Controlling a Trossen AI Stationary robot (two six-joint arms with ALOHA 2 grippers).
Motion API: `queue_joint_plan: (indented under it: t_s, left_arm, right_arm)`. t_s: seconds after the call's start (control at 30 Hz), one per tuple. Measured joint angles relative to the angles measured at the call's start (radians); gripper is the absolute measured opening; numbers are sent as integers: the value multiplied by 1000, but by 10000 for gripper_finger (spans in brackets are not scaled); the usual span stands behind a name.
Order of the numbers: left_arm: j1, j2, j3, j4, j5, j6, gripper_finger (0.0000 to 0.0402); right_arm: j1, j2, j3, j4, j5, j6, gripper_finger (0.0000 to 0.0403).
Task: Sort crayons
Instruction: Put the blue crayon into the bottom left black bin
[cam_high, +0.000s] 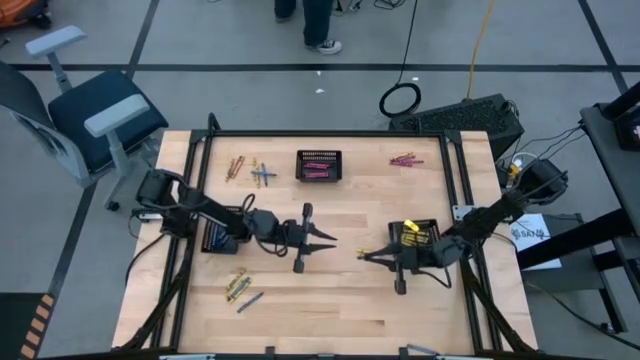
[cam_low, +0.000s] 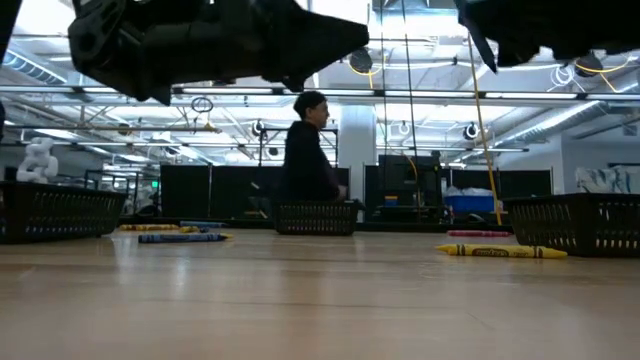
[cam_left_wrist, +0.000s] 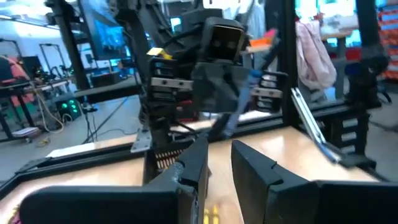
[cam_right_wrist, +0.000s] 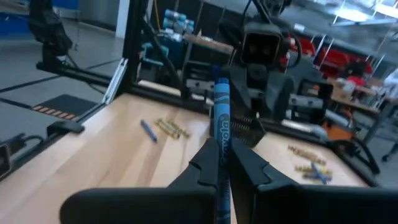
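High: right gripper (cam_high: 364, 256) mid-table, left gripper (cam_high: 325, 238) facing it.
Right wrist: jaws clamped on blue crayon (cam_right_wrist: 221, 127), standing upright, gripped low, so it may pivot or slip.
Left wrist: fingers (cam_left_wrist: 194, 163) parted, empty.

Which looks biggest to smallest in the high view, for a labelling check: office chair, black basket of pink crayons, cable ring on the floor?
1. Grey-and-blue office chair
2. Black mesh basket with pink crayons
3. Black cable ring, close to the basket, so unsure.

Left tool (cam_high: 327, 238) mid-table, fingers slightly parted; right tool (cam_high: 366, 256) facing it, clamped tight.
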Motion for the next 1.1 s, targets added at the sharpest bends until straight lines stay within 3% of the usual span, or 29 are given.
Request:
queue_joint_plan:
  t_s: [0.13,0.27,0.5,0.73,1.1]
  left_arm:
    - [0,0,33,-6,-3,-6,99]
    - [-6,0,67,-11,7,3,151]
    - [-69,0,77,-12,34,159,229]
    - [-113,0,141,-50,-158,203,229]
    - [-113,2,221,-231,-125,201,193]
  right_arm:
    - [-26,30,59,6,-21,-25,0]
    - [-39,78,113,3,-20,-78,0]
    - [-45,131,136,57,-19,-124,0]
    - [-55,141,136,84,-20,-120,0]
    - [-55,141,136,92,-22,-124,0]
